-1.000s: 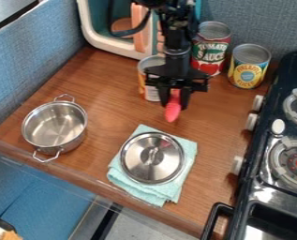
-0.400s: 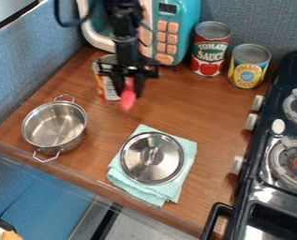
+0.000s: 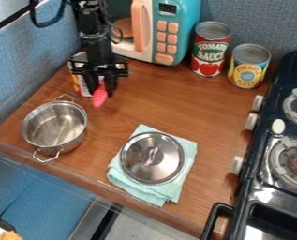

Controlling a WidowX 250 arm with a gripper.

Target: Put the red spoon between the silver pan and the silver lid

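My gripper (image 3: 101, 91) hangs at the upper left of the camera view, behind and a little right of the silver pan, shut on the red spoon (image 3: 99, 98). The spoon's pinkish-red end points down below the fingers; its other end is hidden by them. At the left of the wooden counter stands the silver pan (image 3: 55, 125), with a wire handle at its back and one at its front. The round silver lid (image 3: 152, 157) lies on a folded teal cloth (image 3: 180, 183), right of the pan and nearer the front edge.
Just behind the gripper is a can (image 3: 79, 80), partly covered by it. A teal toy microwave (image 3: 177, 32), a tomato sauce can (image 3: 210, 48) and a pineapple can (image 3: 248, 66) line the back. The black stove (image 3: 258, 154) borders the counter's right side.
The gripper, still holding the red spoon, has moved left from near the middle of the counter to behind the pan. Pan, lid and cloth have stayed in place.
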